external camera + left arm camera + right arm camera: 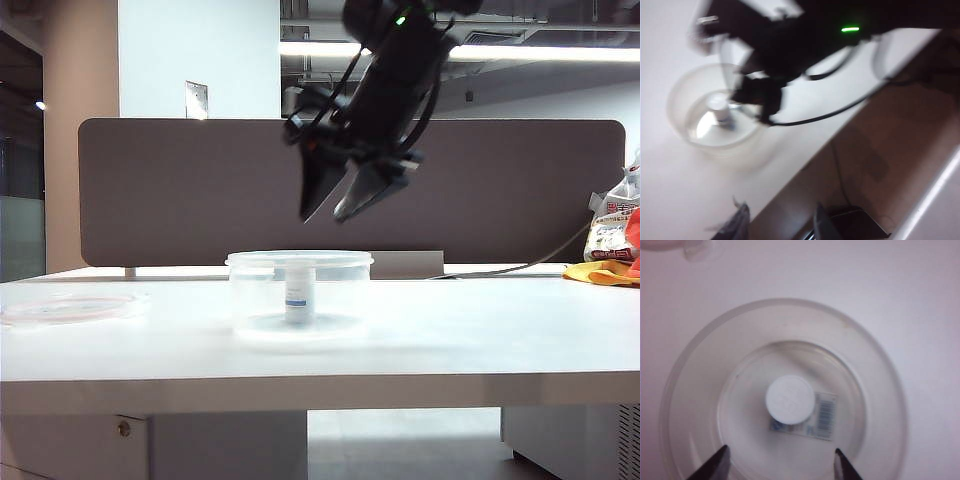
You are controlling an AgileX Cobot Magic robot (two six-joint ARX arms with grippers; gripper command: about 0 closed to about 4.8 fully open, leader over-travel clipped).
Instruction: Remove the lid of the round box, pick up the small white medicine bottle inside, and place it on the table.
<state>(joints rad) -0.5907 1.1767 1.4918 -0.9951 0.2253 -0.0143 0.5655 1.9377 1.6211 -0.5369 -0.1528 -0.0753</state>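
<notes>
Bottle upright in the open tub, right gripper poised above it.

The small white medicine bottle (298,292) stands in the middle of the round box (255,290), long axis vertical, cap up. The lid (66,306) lies flat on the table (480,330) at far left. The right gripper (344,200) hangs above the box, jaws parted and empty. The left gripper (777,222) shows only blurred fingertips, apart, holding nothing.

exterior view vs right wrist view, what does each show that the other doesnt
Only the exterior view shows the whole right tool hanging open above the round box, and the dark partition. Only the right wrist view shows the bottle's cap from above and a barcode label. Both show the box, the small white medicine bottle upright inside, the lid set aside, and the table.
</notes>
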